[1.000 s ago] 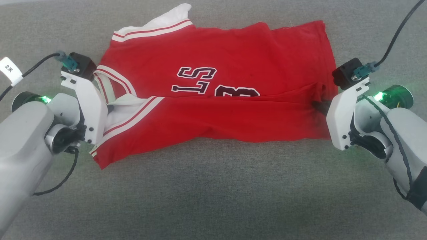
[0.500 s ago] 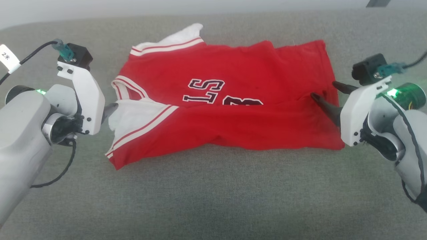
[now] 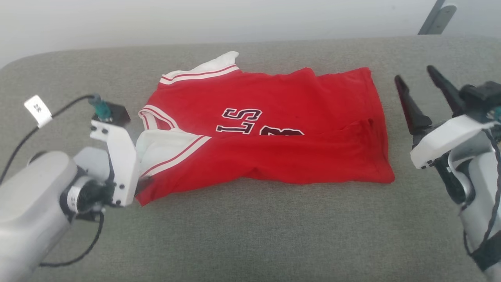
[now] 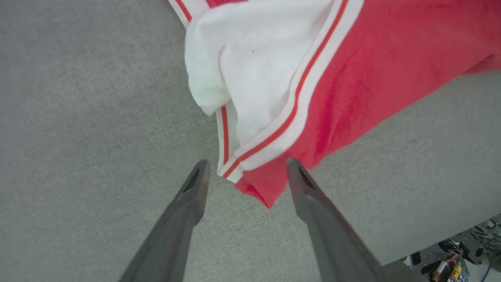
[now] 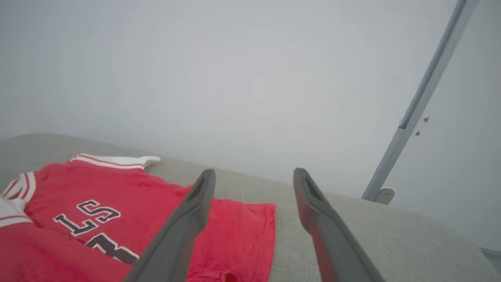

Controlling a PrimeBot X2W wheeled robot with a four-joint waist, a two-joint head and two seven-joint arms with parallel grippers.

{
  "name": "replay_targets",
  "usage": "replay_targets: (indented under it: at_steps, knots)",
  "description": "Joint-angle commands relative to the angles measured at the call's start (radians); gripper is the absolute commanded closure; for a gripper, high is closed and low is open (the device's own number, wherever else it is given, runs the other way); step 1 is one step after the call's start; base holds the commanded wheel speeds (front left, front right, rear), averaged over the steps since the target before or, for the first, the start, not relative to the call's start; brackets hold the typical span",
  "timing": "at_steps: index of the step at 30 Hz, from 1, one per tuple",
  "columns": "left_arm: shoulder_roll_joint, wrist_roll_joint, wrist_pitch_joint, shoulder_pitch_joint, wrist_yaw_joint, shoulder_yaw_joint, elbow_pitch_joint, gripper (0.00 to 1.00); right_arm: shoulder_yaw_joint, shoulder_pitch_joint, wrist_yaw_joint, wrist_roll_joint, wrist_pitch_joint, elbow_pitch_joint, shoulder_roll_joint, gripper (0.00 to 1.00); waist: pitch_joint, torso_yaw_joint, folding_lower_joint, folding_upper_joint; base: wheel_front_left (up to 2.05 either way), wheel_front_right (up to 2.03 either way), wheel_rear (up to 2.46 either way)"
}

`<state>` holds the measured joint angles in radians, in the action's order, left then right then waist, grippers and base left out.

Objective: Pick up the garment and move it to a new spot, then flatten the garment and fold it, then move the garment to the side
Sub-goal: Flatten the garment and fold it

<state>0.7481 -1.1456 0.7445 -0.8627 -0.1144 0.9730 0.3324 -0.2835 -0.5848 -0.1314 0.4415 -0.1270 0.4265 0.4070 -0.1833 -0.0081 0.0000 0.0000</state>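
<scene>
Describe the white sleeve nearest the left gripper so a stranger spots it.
On the grey fabric cushion lies a folded red jersey with dark lettering. At its end by the left gripper, this white sleeve sits beside the striped neckline; the other sleeve pokes out at the far edge.

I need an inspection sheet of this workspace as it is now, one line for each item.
Surface: grey fabric cushion, flat.
Job's things: red garment lies folded once, its near half covering part of the lettering; a white sleeve on top at its left end.
Clutter: assorted small parts past the cushion's edge.
Hands: left hand open, the garment's corner between its fingers, not gripped; right hand open, raised, clear of the garment.
Cables: black cable with white tag on left arm; black cable along right arm.
Surroundings: pale wall; grey metal post.
</scene>
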Motion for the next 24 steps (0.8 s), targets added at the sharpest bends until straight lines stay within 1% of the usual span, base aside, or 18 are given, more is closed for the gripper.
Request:
replay_targets:
  at_steps: [1,5,7,9,12,15,20,21,22,24]
  knots:
    - [0.011,-0.011,0.007,0.023,-0.019,0.004,-0.018,0.00,0.048,0.031,0.001,-0.040,-0.023,-0.023,-0.035,0.00,0.000,-0.009,0.0000,0.0000,0.00,0.00,0.00]
    - [0.033,-0.016,0.004,0.061,-0.065,0.000,-0.043,0.00,0.166,0.096,0.001,-0.155,-0.040,-0.114,-0.121,0.00,-0.011,-0.029,0.0000,0.0000,0.00,0.00,0.00]
    - [0.040,-0.017,-0.005,0.073,-0.080,-0.003,-0.033,0.00,0.201,0.127,0.001,-0.194,-0.032,-0.166,-0.156,0.00,-0.020,-0.039,0.0000,0.0000,0.00,0.00,0.00]
    - [0.035,-0.031,-0.025,0.089,-0.090,-0.015,-0.013,0.00,0.228,0.159,0.001,-0.222,-0.013,-0.214,-0.188,0.00,-0.030,-0.049,0.0000,0.0000,0.00,0.00,0.00]
    - [0.028,-0.048,-0.037,0.105,-0.089,-0.023,0.029,0.00,0.249,0.193,0.001,-0.246,0.020,-0.275,-0.217,0.00,-0.044,-0.064,0.0000,0.0000,0.00,0.00,0.00]
    - [0.010,-0.060,-0.055,0.107,-0.081,-0.032,0.082,0.00,0.256,0.221,0.001,-0.259,0.053,-0.321,-0.234,0.00,-0.057,-0.074,0.0000,0.0000,0.00,0.00,0.00]
    - [-0.033,-0.090,-0.042,0.114,-0.069,-0.035,0.173,0.01,0.241,0.253,0.001,-0.246,0.136,-0.365,-0.228,0.00,-0.069,-0.080,0.0000,0.0000,0.00,0.00,0.00]
    - [-0.042,-0.099,-0.036,0.116,-0.066,-0.034,0.189,0.56,0.234,0.257,0.001,-0.240,0.153,-0.373,-0.223,0.00,-0.070,-0.080,0.0000,0.0000,0.00,0.00,0.00]
    - [-0.051,-0.107,-0.033,0.117,-0.057,-0.034,0.201,1.00,0.230,0.259,0.001,-0.229,0.174,-0.378,-0.221,0.00,-0.071,-0.079,0.0000,0.0000,0.00,0.00,0.00]
    - [-0.069,-0.122,-0.018,0.117,-0.046,-0.034,0.225,1.00,0.222,0.266,0.001,-0.215,0.217,-0.385,-0.210,0.00,-0.074,-0.078,0.0000,0.0000,0.00,0.00,0.00]
